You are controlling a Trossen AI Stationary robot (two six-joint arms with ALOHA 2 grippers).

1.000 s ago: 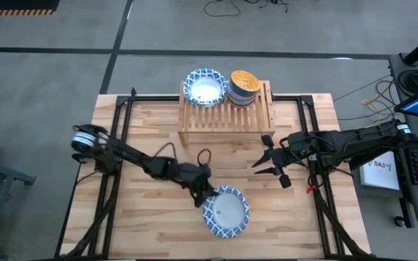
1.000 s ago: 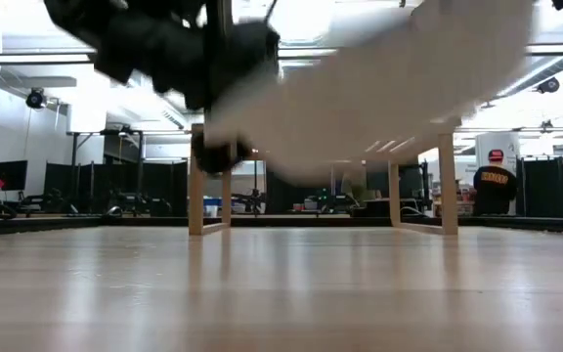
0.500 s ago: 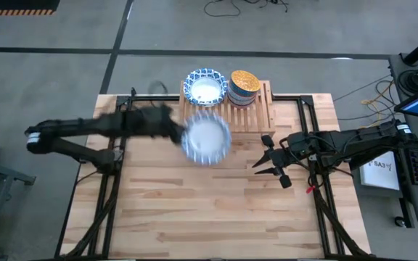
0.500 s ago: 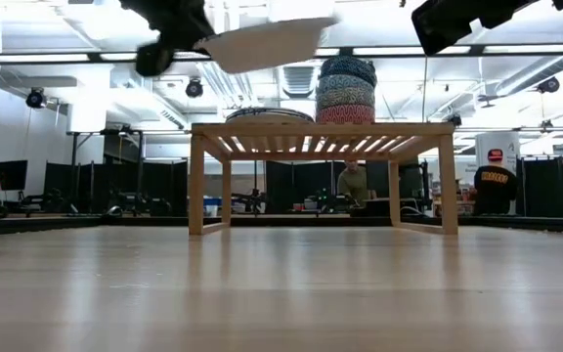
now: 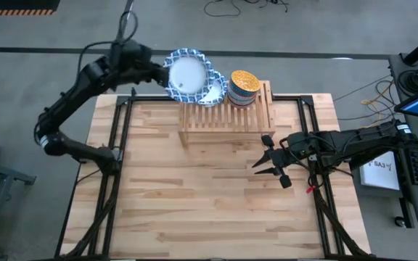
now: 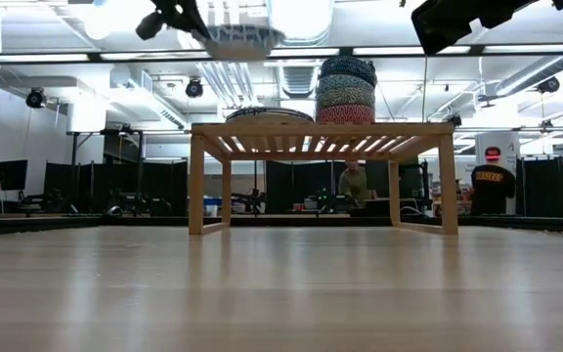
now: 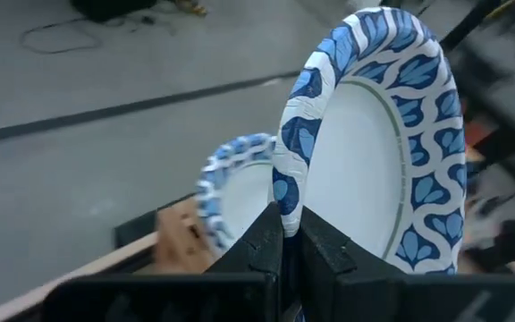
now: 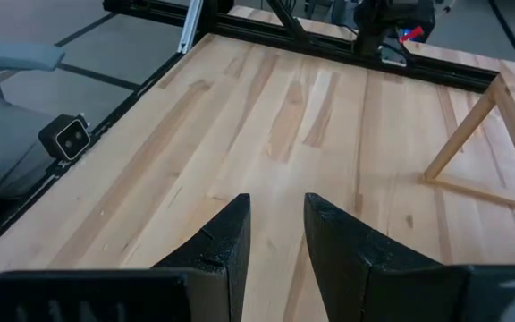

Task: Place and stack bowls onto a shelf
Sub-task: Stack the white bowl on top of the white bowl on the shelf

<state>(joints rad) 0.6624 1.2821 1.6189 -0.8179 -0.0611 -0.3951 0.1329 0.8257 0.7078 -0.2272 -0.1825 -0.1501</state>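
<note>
My left gripper (image 5: 160,75) is up over the shelf's left end and is shut on a blue-and-white patterned bowl (image 5: 188,74) with a white centre. Below that bowl another patterned bowl (image 5: 215,90) sits on the wooden shelf (image 5: 227,116), partly hidden. At the shelf's right stands a stack of bowls (image 5: 243,88) with an orange one on top. In the low view the held bowl (image 6: 243,39) hangs in the air above the shelf top (image 6: 321,127), left of the stack (image 6: 346,90). My right gripper (image 5: 272,163) waits open over the table's right part. My left gripper pinches the patterned bowl's rim (image 7: 286,199) between its two fingers, one finger (image 7: 262,241) on the outer side and the other finger (image 7: 327,255) on the white inner side. It comes slanting down from the table's left. The bowl is lifted clear above the shelf.
The plank tabletop (image 5: 194,196) in front of the shelf is bare wood. Black frame rails (image 5: 118,138) run along the table's left and right sides. In the room behind, a person (image 6: 353,183) shows under the shelf in the low view.
My left gripper has carried the patterned bowl from the table's near middle up and toward the far edge. It swung out to the left and now holds the bowl lifted above the shelf's left end, over the bowl there. My right arm has kept still.
</note>
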